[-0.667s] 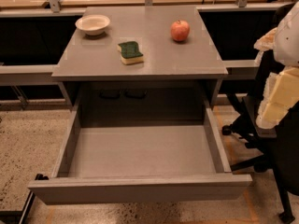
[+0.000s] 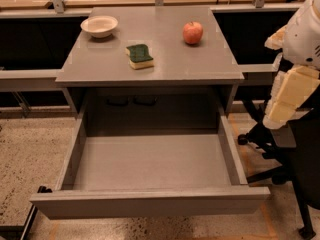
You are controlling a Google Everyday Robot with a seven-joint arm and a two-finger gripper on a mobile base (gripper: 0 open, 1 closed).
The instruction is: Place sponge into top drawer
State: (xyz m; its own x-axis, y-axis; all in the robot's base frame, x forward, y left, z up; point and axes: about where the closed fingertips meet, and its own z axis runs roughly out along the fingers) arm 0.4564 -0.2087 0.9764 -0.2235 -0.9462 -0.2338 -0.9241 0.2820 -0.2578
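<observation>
Speckled floor (image 2: pixel 30 149) around the grey table (image 2: pixel 100 64), dim room. Nearest, out front of the table: top drawer (image 2: pixel 150 199) pulled well out, flat front panel toward camera, grey interior exposed, nothing seen inside. Looks staged wide for a straight drop from above. Right of the table, beside the drawer's side wall but apart from it: gripper (image 2: pixel 282 104) on the pale arm, off the table, touching nothing seen. Clenched or released: released. On the table top, front-middle: sponge (image 2: pixel 140 56), green side up, lying flat, free space all round, so likely an easy top approach. Further back on the table: red apple (image 2: pixel 193 32) at right, white bowl (image 2: pixel 99 26) at back-left, both well apart from the sponge. Pick not yet started; needs a reach across to the table first.
</observation>
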